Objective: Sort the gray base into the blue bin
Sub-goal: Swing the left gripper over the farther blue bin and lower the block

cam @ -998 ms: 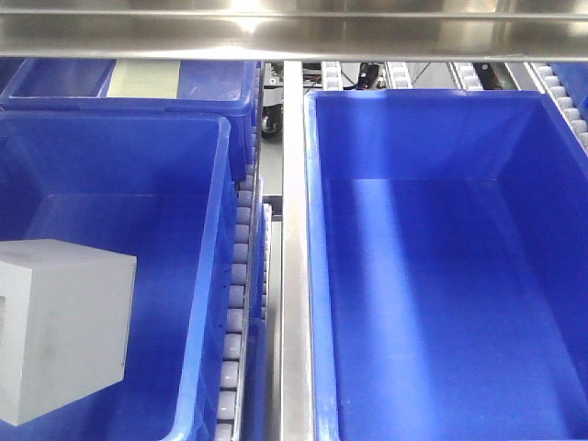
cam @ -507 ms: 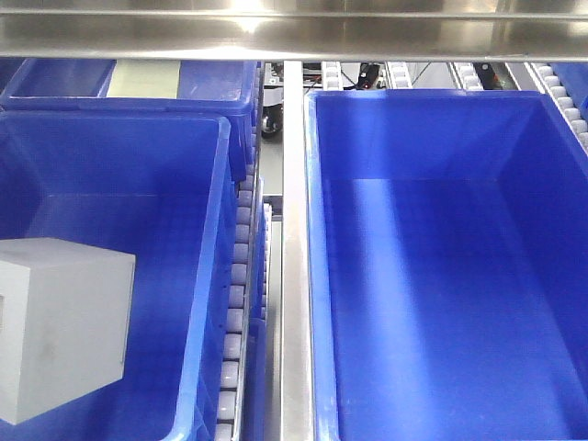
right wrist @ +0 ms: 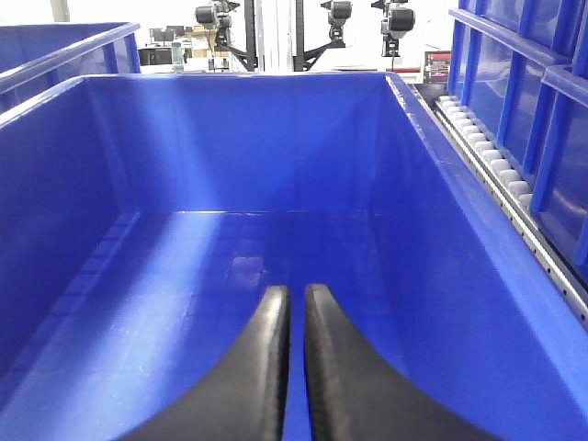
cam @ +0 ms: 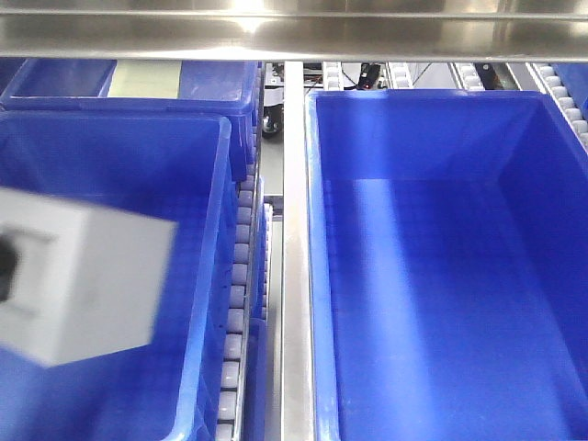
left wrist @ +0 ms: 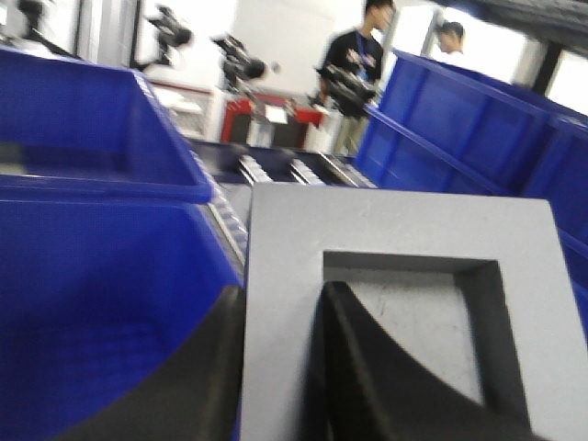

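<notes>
The gray base is a light gray block, blurred by motion and tilted, lifted over the left blue bin. In the left wrist view the gray base shows its square recess. My left gripper is shut on the recess's left wall, one finger outside and one inside. A dark bit of it shows at the block's left face. My right gripper is shut and empty, facing the right blue bin, which also shows in the front view.
A third blue bin stands behind the left one. A steel rail and a roller track run between the bins. A steel beam crosses the top. People stand far behind.
The gray base has been lifted off the left bin's floor and has moved up and to the right, tilting. The right arm has not moved.
</notes>
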{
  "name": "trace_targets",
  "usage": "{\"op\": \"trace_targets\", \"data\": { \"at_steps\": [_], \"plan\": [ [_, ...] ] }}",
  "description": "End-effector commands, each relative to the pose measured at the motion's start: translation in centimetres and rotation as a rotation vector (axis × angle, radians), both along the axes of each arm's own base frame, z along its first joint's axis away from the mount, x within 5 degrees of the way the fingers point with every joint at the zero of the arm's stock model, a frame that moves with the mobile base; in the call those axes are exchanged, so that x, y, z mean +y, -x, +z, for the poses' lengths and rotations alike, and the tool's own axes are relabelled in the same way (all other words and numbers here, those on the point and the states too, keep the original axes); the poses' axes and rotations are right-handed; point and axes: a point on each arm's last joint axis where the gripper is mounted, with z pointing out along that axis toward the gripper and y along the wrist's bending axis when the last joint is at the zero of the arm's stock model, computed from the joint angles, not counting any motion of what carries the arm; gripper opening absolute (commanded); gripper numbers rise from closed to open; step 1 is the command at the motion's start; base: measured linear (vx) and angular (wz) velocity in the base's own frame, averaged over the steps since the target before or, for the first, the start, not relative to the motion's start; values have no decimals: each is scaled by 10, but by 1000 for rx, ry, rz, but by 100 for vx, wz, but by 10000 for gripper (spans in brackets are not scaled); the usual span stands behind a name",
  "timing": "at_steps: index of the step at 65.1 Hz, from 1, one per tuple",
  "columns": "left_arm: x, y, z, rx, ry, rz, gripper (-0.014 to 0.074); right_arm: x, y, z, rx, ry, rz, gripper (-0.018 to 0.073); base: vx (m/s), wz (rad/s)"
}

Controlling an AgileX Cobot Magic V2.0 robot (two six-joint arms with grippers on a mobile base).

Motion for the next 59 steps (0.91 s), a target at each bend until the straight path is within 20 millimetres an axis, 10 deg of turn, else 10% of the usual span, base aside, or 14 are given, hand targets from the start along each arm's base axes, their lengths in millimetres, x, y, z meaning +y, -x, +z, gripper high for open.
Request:
{"op": "trace_targets", "data": {
  "at_steps": [1, 38, 59],
  "plan": [
    [-15, -12, 27, -75, 59, -58, 4, 0, 1, 9, -90, 12, 2, -4, 0, 0],
    [-218, -77, 24, -42, -39, -490, 5, 0, 1, 9, -90, 12, 2, -4, 0, 0],
    [-315, -128, -23, 62, -137, -516, 24, 0, 1, 9, -90, 12, 2, -4, 0, 0]
  ]
}}
